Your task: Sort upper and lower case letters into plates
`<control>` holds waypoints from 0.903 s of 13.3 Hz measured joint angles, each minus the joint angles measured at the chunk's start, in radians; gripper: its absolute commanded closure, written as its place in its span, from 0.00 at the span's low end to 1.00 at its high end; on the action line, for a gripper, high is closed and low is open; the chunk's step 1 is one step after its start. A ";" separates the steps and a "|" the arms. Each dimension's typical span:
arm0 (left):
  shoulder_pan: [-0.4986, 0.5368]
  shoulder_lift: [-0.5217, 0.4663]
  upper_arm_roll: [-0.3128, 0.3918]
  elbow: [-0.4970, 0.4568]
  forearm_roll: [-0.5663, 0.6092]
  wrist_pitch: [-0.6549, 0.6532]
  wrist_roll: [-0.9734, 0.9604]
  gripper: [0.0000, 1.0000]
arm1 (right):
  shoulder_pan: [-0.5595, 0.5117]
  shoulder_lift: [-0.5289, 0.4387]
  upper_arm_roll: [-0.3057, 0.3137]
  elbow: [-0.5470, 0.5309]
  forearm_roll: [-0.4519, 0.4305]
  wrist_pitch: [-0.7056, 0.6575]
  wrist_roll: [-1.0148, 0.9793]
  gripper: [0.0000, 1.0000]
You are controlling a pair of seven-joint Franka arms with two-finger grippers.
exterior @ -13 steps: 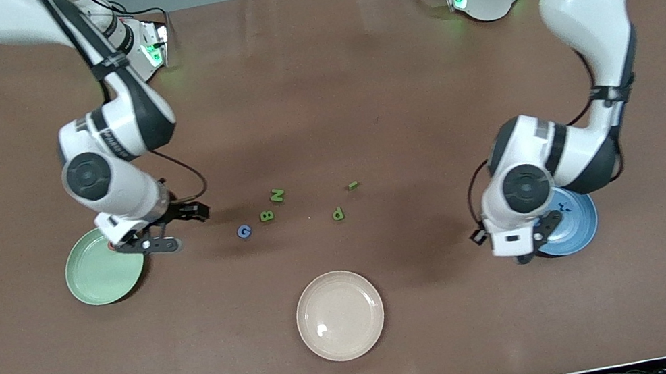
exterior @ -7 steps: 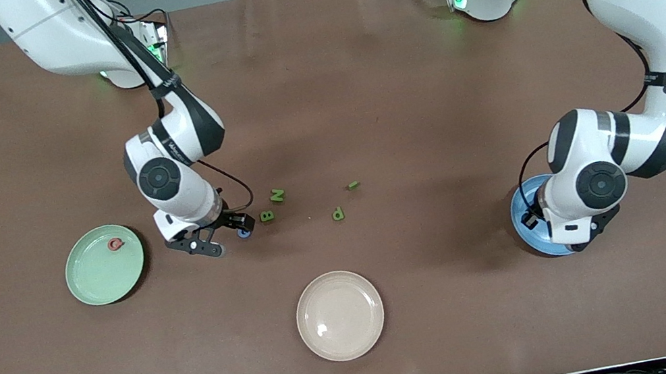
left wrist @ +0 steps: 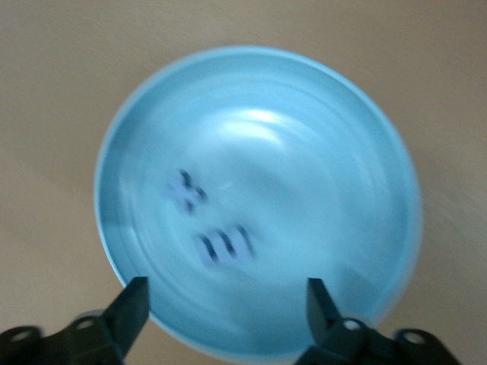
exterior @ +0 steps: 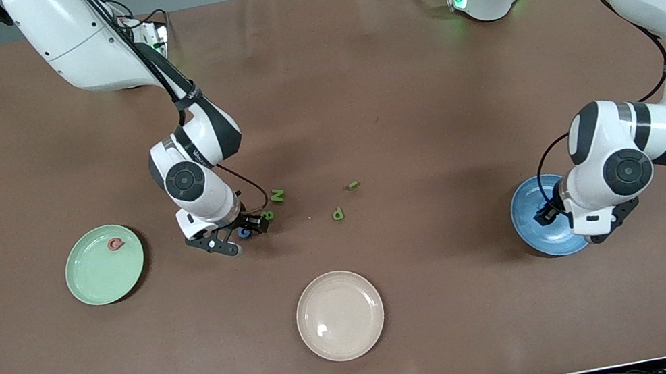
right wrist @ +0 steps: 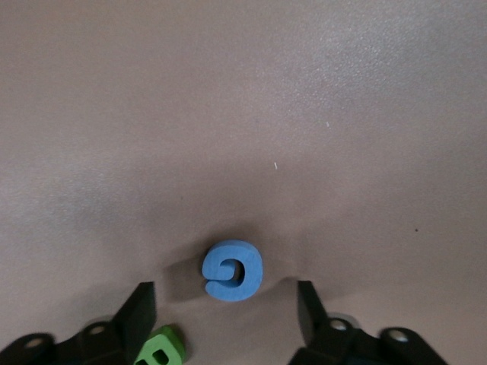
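Observation:
My right gripper [exterior: 243,230] is open and low over the blue letter G [exterior: 244,233]. In the right wrist view the G [right wrist: 232,270] lies just ahead of the gap between the open fingers of that gripper [right wrist: 226,296], with the green B [right wrist: 161,351] beside one finger. The mint green plate [exterior: 95,277] holds a red letter [exterior: 115,244]. My left gripper [exterior: 549,214] is open and empty over the blue plate [exterior: 526,214]. In the left wrist view [left wrist: 228,293] the blue plate [left wrist: 380,129] holds two dark blue letters [left wrist: 226,245].
The green B [exterior: 268,214], N [exterior: 277,195], p [exterior: 338,213] and a small green piece [exterior: 353,185] lie mid-table. A cream plate [exterior: 340,315] stands nearer the front camera.
My right gripper has moved from the mint green plate to over the blue G; the red letter now shows in that plate. My left gripper has shifted over the blue plate toward the left arm's end.

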 measured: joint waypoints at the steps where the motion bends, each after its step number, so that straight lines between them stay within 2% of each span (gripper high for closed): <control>1: -0.001 -0.017 -0.047 -0.003 -0.016 -0.017 -0.026 0.00 | 0.000 0.003 -0.002 0.000 0.000 0.000 0.000 0.30; 6: -0.064 -0.016 -0.241 -0.041 -0.059 -0.005 -0.289 0.01 | 0.000 0.006 -0.011 0.001 -0.001 0.001 0.000 0.52; 9: -0.210 0.023 -0.255 -0.044 -0.059 0.067 -0.466 0.11 | 0.000 0.005 -0.012 0.002 -0.001 0.004 0.000 0.69; 11: -0.310 0.053 -0.248 -0.040 -0.055 0.129 -0.521 0.15 | 0.000 0.006 -0.012 0.004 -0.001 0.004 0.000 0.80; 12: -0.353 0.067 -0.232 -0.036 -0.052 0.163 -0.547 0.20 | 0.000 0.005 -0.012 0.004 -0.001 0.002 0.000 0.83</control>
